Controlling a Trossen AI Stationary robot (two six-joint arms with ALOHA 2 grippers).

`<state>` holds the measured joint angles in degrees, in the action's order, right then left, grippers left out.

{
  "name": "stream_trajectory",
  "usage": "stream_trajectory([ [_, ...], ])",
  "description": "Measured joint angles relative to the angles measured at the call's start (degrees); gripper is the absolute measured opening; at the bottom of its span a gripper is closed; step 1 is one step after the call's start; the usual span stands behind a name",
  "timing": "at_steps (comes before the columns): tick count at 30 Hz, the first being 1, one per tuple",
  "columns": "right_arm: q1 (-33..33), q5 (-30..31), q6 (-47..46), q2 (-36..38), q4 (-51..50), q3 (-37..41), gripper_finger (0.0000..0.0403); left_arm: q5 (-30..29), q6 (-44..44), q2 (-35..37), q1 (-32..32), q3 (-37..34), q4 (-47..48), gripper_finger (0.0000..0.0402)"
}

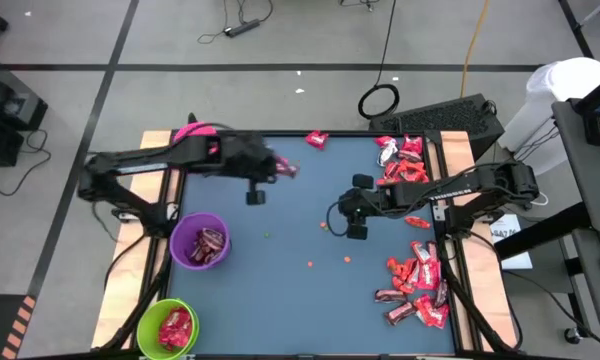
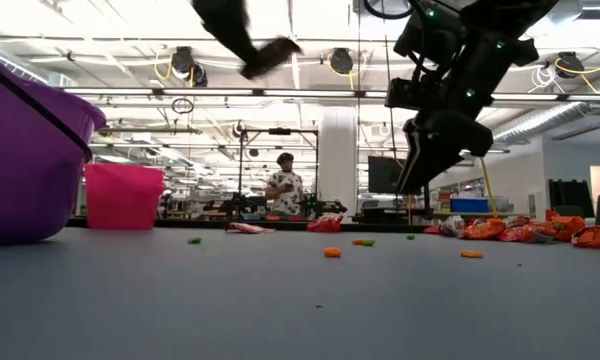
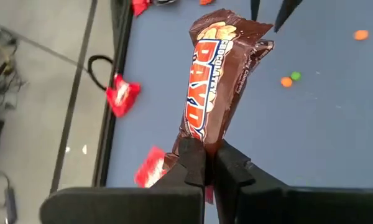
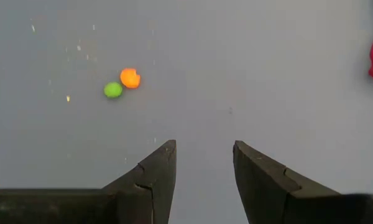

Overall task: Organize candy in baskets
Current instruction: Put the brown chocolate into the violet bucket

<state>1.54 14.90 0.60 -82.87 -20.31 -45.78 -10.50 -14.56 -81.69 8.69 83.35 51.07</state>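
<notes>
Chocolate bar (image 3: 219, 81) in a dark brown wrapper was seen pinched by one end in the left pincer (image 3: 205, 163), whose fingers were shut tight on it, the rest of the bar sticking out past them, high above the blue tabletop (image 1: 280, 260). In the high view the left pincer (image 1: 280, 168) was placed near the far edge, with the pink basket (image 1: 190, 130) just behind the arm, the purple basket (image 1: 185, 232) nearer and the green basket (image 1: 150, 320) nearest. The right pincer (image 4: 204, 163) was held partly open over bare tabletop with nothing in it, a green and an orange speck (image 4: 130, 78) lying ahead of it. The main heap of candy (image 1: 415, 280) was left along the right side. A clean drop, it was judged, would call for the bar to be carried fully over the rim of the chosen basket and hung end-down before release, since a long bar let go at the edge could tip out.
</notes>
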Motion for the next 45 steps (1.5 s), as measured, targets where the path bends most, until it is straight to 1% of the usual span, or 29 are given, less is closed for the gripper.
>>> stream_trajectory([
  [2, -0.02, -0.04, 0.00, 0.00, 1.13, 0.00, 0.0148, -1.46, 4.29, 3.25, -2.01, -0.49, 4.09, 0.0011],
  [7, -0.02, -0.19, -0.49, 0.00, 3.11, 0.04, 0.0148, -2.52, 16.09, 10.44, -5.76, -2.82, 12.91, 0.0013],
  [10, -0.02, -0.19, -1.26, 0.00, 4.16, 0.04, 0.0148, -2.55, 21.58, 14.55, -8.19, -6.42, 16.41, 0.0013],
  [15, -0.02, -0.17, -1.66, 0.00, 5.67, 0.04, 0.0148, -2.07, 30.85, 21.41, -13.09, -13.90, 18.56, 0.0014],
  [17, -0.02, -0.12, -1.66, 0.00, 5.91, 0.04, 0.0148, -0.27, 35.75, 23.35, -14.98, -16.77, 20.63, 0.0014],
  [20, 0.00, 0.02, -1.64, -0.11, 5.85, 0.04, 0.0148, 6.31, 42.84, 25.25, -17.31, -19.97, 26.29, 0.0015],
  [24, 0.00, 0.01, -1.63, -0.15, 5.68, 0.04, 0.0148, 10.00, 48.47, 27.17, -20.48, -24.72, 25.45, 0.0015],
  [27, 0.00, 0.00, -1.76, -0.15, 5.66, 0.04, 0.0148, 10.67, 50.22, 27.41, -21.99, -27.96, 24.28, 0.0015],
  [30, 0.00, 0.01, -4.04, -0.15, 5.70, 0.04, 0.0148, 11.08, 49.70, 27.34, -22.33, -30.45, 24.42, 0.0015],
  [33, 0.00, -0.04, -4.61, -0.15, 5.59, 0.04, 0.0151, 10.62, 48.21, 27.20, -21.70, -31.24, 24.33, 0.0018],
  [35, 0.00, -0.09, -4.59, -0.15, 5.59, 0.04, 0.0158, 9.87, 48.63, 27.27, -20.99, -31.25, 24.36, 0.0029],
  [38, 0.08, 0.00, -4.55, -0.15, 5.64, 0.04, 0.0178, 9.41, 49.13, 27.21, -20.34, -31.25, 24.37, 0.0062],
  [41, 0.48, 0.08, -4.71, -0.17, 5.91, 0.04, 0.0204, 9.44, 49.78, 27.23, -19.66, -31.25, 24.37, 0.0105],
  [45, 1.16, 0.16, -5.10, -0.17, 5.62, 0.04, 0.0233, 10.57, 47.92, 27.23, -18.72, -31.06, 23.77, 0.0163],
])
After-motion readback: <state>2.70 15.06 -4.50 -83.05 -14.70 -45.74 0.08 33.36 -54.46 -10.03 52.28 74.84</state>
